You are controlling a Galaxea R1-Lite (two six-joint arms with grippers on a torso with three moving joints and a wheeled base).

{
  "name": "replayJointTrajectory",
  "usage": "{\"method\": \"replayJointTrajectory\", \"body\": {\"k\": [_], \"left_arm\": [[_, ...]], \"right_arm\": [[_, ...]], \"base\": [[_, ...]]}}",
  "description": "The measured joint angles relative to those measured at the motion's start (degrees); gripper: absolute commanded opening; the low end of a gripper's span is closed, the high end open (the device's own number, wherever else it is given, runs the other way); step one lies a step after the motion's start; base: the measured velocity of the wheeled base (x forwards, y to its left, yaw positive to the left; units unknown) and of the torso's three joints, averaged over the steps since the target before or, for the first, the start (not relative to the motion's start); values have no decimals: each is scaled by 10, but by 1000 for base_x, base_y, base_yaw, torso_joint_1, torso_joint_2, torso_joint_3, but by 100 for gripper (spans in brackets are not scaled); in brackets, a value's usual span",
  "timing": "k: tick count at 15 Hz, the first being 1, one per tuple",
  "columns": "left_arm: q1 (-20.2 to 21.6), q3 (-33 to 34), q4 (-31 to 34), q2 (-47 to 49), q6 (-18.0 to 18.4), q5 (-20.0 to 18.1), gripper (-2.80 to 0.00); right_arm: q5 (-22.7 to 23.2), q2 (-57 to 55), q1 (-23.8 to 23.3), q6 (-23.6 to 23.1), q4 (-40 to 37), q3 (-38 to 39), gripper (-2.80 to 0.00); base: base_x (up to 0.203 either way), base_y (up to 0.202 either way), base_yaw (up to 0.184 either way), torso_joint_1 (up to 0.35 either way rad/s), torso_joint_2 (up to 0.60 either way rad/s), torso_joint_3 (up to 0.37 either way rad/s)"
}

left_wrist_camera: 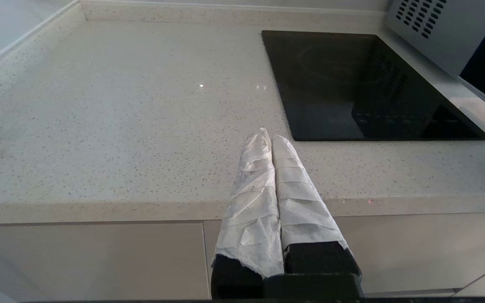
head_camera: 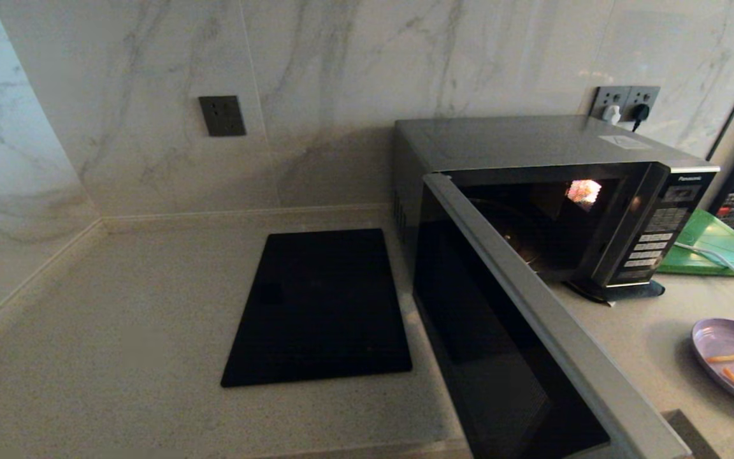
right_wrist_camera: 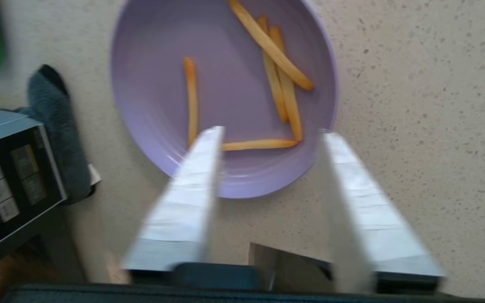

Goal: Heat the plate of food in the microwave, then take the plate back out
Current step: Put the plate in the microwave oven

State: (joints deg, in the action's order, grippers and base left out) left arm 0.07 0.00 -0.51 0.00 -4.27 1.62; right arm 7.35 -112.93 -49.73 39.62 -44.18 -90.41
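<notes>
Hovering right gripper (right_wrist_camera: 270,134) over the plate of food (right_wrist_camera: 225,97), jaws spread to straddle its near rim. Microwave (head_camera: 532,191) door stands open, ready for loading. Left gripper (left_wrist_camera: 270,139) idle at the counter edge, clenched empty.

The plate of food (right_wrist_camera: 225,97) is a small round lavender plate with five orange-yellow sticks, flat on the counter – just under the spread fingertips of the right gripper (right_wrist_camera: 270,134). The microwave (head_camera: 552,191), silver-grey, stands beside this gripper, door swung wide open, cavity lit.
</notes>
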Motion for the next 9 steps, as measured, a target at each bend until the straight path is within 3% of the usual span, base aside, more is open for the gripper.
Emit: {"method": "replayJointTrajectory", "body": {"k": [9], "left_arm": [[0,0,0,0,0,0,-280]], "right_arm": [[-29,-33,-6,12,-16,31,0]], "base": [[0,0,0,0,0,0]]}}
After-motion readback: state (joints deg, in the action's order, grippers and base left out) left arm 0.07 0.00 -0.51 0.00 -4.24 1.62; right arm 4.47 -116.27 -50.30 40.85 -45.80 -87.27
